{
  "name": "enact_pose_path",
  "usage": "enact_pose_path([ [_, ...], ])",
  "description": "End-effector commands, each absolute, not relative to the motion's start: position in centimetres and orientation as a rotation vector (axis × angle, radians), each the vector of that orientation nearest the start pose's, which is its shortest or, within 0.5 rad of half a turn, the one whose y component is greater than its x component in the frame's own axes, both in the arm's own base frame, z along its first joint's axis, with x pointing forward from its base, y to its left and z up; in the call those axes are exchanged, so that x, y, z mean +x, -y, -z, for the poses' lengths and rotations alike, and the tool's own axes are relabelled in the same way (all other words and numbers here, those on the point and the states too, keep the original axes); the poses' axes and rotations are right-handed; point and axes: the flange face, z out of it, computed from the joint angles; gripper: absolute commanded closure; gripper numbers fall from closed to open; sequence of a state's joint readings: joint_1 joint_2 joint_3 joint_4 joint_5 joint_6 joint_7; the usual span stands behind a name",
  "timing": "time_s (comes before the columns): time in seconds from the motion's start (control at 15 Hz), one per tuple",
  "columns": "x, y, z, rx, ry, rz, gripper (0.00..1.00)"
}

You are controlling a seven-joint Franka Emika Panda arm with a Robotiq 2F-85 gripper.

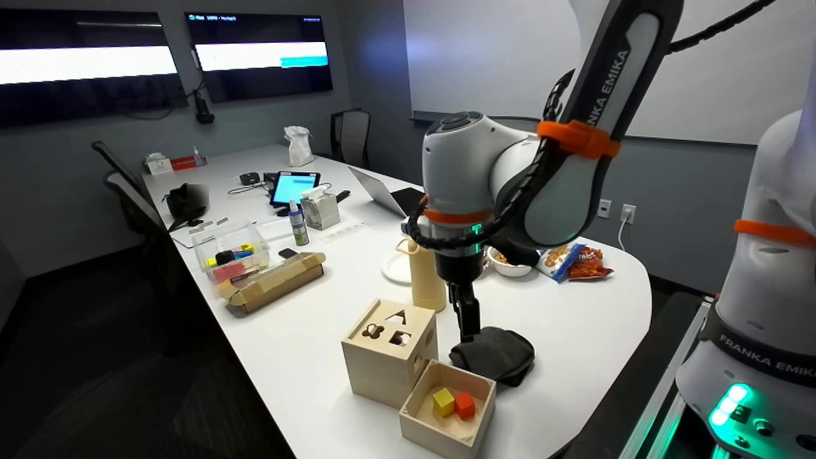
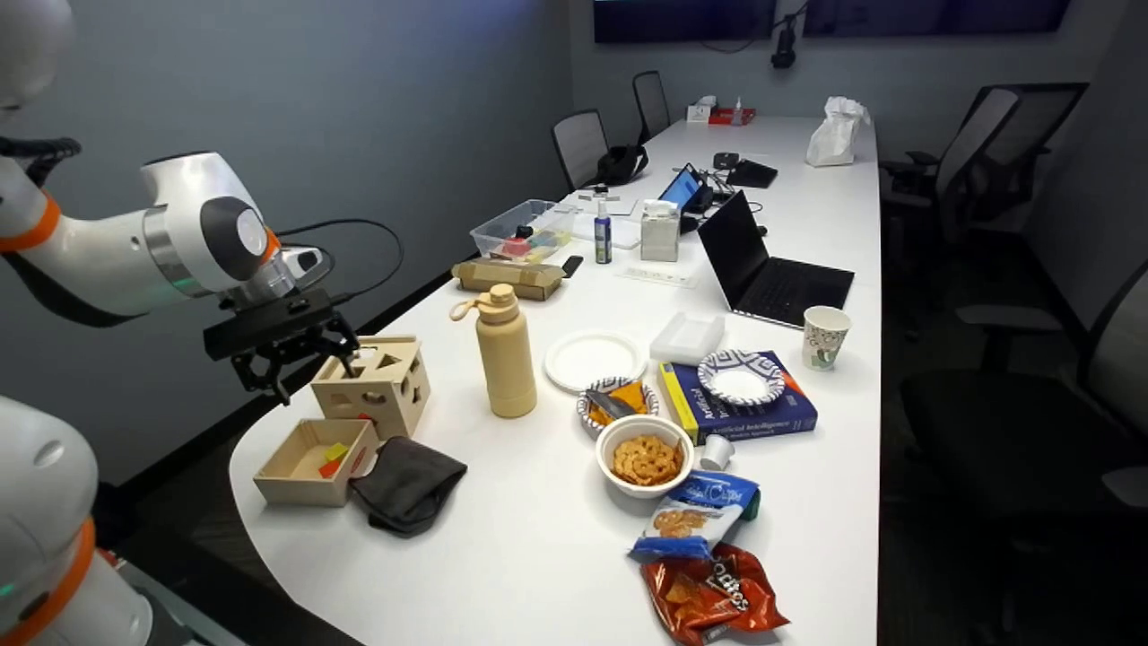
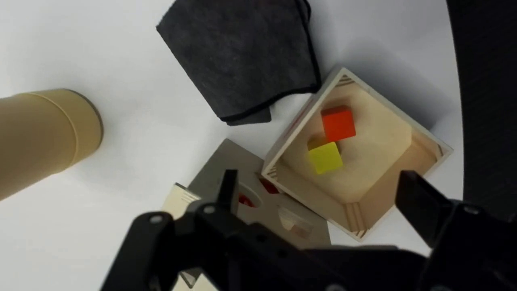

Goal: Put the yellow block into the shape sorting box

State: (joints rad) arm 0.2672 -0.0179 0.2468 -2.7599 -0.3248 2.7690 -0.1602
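My gripper (image 3: pixel 319 178) stands spread, empty; yellow block (image 3: pixel 325 158) lies ungrasped in the wooden tray (image 3: pixel 379 141); pickup, carry and insertion into the shape sorting box (image 1: pixel 380 366) remain, I judge.

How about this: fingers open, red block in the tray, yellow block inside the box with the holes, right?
Not quite: the yellow block isn't inside the box with the holes. The wrist view shows it in the tray, beside the red block. The fingers are open, as you said.

Shape sorting box (image 1: pixel 377 375): smooth matt wood. Beside it: wooden tray (image 3: pixel 385 139), matt cloth (image 3: pixel 242 60). Near it: smooth bottle (image 2: pixel 507 359). Well apart: glossy, crinkled snack bag (image 2: pixel 715 594).
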Motion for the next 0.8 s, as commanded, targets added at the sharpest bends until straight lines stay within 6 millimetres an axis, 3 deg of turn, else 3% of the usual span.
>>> enact_pose_path([
  [0.0, 34.4, -22.0, -18.5, -2.791, 1.556, 0.070, 0.00],
  [0.73, 35.9, -24.6, -10.3, -2.578, 1.697, -0.008, 0.00],
])
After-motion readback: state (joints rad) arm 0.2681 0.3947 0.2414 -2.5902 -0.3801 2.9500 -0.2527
